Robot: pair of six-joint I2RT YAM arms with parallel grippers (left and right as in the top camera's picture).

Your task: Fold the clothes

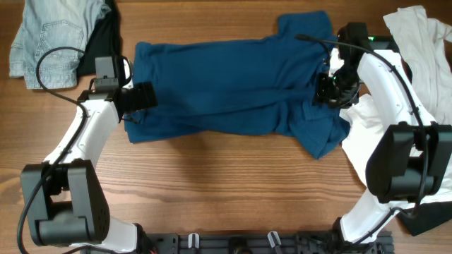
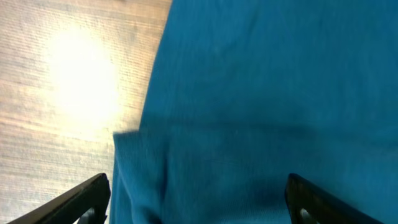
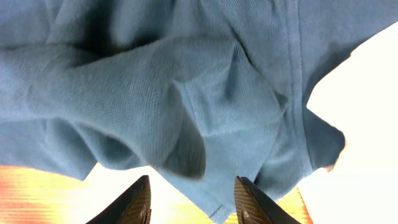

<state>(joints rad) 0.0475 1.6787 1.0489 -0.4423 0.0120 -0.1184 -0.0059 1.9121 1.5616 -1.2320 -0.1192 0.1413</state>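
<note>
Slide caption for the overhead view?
Left gripper and right gripper, both open, at ends of the dark blue T-shirt on the table.

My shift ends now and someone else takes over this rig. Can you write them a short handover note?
Left gripper: open, holding nothing, over the left end of the blue T-shirt.
Right gripper: open, holding nothing, at the T-shirt's bunched right end.
The T-shirt lies crosswise on the table, doubled over at its left end but not neatly folded.
Denim piece and black garment are heaped far left; white shirt heaped at right.
Left to do: finish the T-shirt, then fold the other three.
</note>
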